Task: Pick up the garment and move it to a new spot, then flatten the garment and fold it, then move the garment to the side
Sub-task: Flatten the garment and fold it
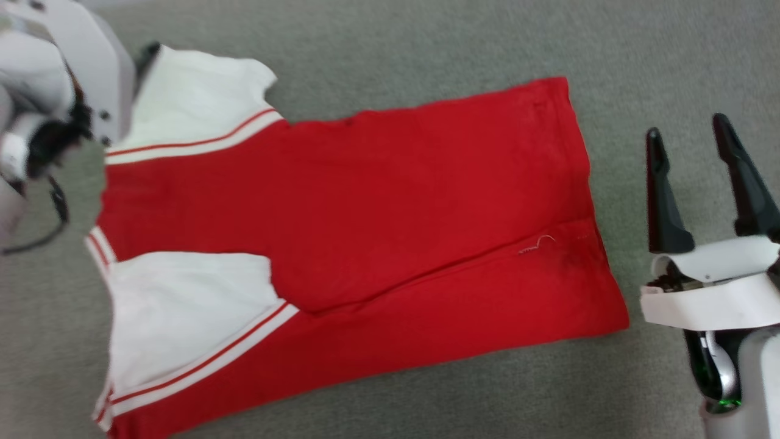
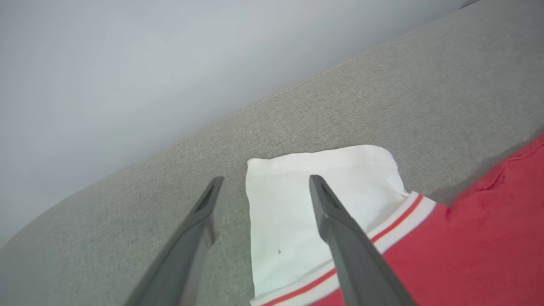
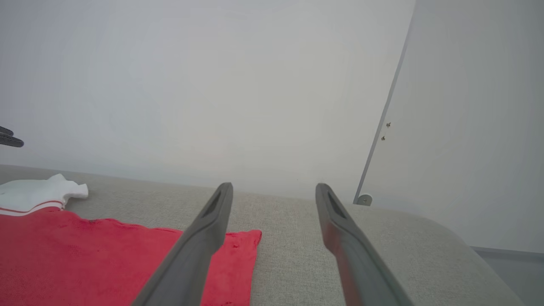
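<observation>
With my left tool [image 2: 265, 179] and right tool [image 1: 687, 125] both spread apart and empty, I should pinch the garment [image 1: 365, 201] at its white sleeve [image 2: 280, 212] and its hem [image 1: 579, 183], then lift both ends evenly.

No lettering can be read on the garment [image 1: 365, 201].

Red/wht garment [image 1: 378, 207], flat, part-folded

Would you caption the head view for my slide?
The red jersey lies on a grey surface, right gripper beside its hem, jaws open.
</observation>
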Controlling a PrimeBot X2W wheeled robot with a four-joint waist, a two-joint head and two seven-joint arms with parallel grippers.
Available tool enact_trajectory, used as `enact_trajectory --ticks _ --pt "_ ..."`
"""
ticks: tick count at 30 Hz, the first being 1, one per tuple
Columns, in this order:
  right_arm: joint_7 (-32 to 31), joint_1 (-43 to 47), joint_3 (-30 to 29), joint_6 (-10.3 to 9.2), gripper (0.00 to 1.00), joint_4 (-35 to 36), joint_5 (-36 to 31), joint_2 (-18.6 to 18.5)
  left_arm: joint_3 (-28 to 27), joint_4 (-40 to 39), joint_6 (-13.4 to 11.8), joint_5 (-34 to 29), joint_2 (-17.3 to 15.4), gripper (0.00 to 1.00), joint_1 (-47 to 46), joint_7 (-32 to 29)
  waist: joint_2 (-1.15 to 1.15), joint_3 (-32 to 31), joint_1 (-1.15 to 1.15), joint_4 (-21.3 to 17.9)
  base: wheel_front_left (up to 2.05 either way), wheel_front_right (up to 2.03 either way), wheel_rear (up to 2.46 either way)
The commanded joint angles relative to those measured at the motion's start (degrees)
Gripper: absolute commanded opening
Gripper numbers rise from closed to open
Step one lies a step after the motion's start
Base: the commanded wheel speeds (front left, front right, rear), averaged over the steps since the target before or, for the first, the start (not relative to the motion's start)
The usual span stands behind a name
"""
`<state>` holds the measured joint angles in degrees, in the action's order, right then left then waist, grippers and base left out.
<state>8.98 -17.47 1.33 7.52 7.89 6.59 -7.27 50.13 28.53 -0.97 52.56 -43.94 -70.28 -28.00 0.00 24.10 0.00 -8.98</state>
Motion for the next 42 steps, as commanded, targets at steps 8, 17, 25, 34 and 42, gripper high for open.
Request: enact_trajectory --ticks 8,17,25,34,42 --pt "2.6 -2.1 1.0 -0.06 1.0 -3.1 0.1 1.9 0.6 10.1 4.6 -0.1 0.5 1.0 -5.9 -3.7 0.0 7.1 0.0 -5.6 0.0 0.0 0.0" --pt "0.7 -2.4 1.8 -0.06 1.0 -4.7 1.2 2.7 2.1 17.6 4.0 1.6 1.3 1.0 -7.6 -13.9 0.0 9.0 0.0 -6.5 0.0 0.0 0.0" --pt "-6.3 -3.6 2.8 -0.06 1.0 -3.9 4.9 2.2 2.2 20.6 1.3 4.9 2.8 0.0 -6.9 -23.3 0.0 9.1 0.0 -6.4 0.0 0.0 0.0" --pt "-26.2 -15.3 5.0 -0.06 1.0 -1.6 8.7 0.3 2.2 18.4 1.0 5.2 3.8 0.0 -8.2 -23.7 0.0 9.3 0.0 -5.8 0.0 0.0 0.0" --pt "-42.8 -28.3 8.8 -0.06 1.0 -13.1 9.5 -1.5 1.9 18.0 0.7 5.6 5.5 0.0 -9.3 -22.5 0.0 10.0 0.0 -3.9 0.0 0.0 0.0"
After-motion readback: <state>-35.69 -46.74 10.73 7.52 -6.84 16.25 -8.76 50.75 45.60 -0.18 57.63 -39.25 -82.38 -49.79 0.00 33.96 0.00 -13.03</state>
